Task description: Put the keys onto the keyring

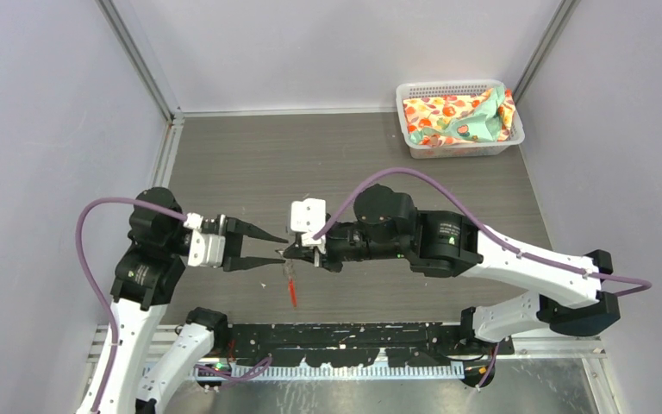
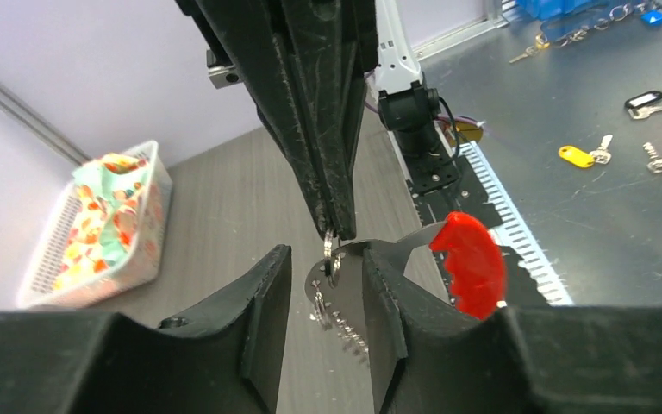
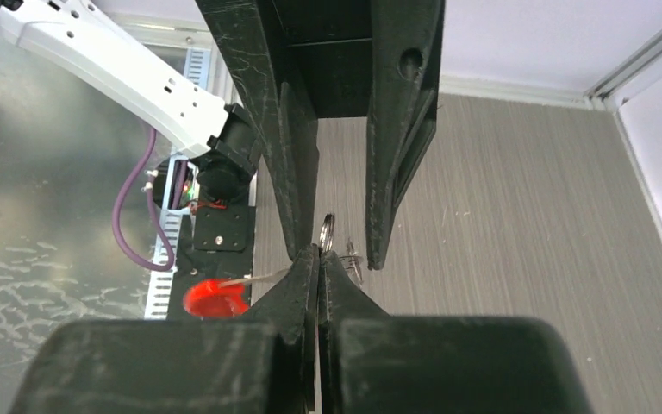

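Keyring (image 2: 331, 259) loop clear in wrist views; overhead shows mainly red tag (image 1: 293, 293).

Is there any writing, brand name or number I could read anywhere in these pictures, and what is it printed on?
No text can be read in any view.
On the right arm: a small pale mark on its black casing, too small to read.
On the left arm: a similar mark, too small to read.
On the red tag of the keyring: no print shows.
On the cloth in the basket: fruit pictures only.
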Robot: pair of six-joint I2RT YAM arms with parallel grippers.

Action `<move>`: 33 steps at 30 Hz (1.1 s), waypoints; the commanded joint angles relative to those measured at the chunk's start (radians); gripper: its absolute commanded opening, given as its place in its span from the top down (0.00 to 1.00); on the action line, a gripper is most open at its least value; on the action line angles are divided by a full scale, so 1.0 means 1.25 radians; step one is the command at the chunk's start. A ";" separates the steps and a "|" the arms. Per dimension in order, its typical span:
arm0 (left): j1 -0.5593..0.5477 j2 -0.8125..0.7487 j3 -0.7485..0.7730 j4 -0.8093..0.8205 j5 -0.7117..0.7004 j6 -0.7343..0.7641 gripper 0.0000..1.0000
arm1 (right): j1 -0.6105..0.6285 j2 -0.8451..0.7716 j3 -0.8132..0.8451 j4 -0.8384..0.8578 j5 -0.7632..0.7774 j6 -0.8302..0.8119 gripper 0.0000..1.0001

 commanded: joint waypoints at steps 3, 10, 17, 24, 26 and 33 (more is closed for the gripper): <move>-0.002 0.041 0.039 -0.100 -0.019 -0.013 0.67 | 0.000 0.057 0.135 -0.198 0.018 0.048 0.99; -0.002 0.066 0.095 -0.330 -0.037 0.185 0.79 | 0.001 0.148 0.271 -0.365 0.022 0.067 0.99; -0.003 0.064 0.094 -0.366 -0.032 0.207 0.84 | 0.001 0.214 0.369 -0.441 0.024 0.076 0.99; -0.006 0.062 0.085 -0.403 -0.032 0.251 0.94 | 0.001 0.225 0.393 -0.438 0.015 0.078 0.99; -0.008 0.065 0.088 -0.428 -0.039 0.273 0.94 | 0.001 0.231 0.402 -0.442 0.012 0.077 0.99; -0.015 0.067 0.100 -0.479 -0.069 0.364 0.79 | 0.001 0.252 0.423 -0.457 0.000 0.075 0.99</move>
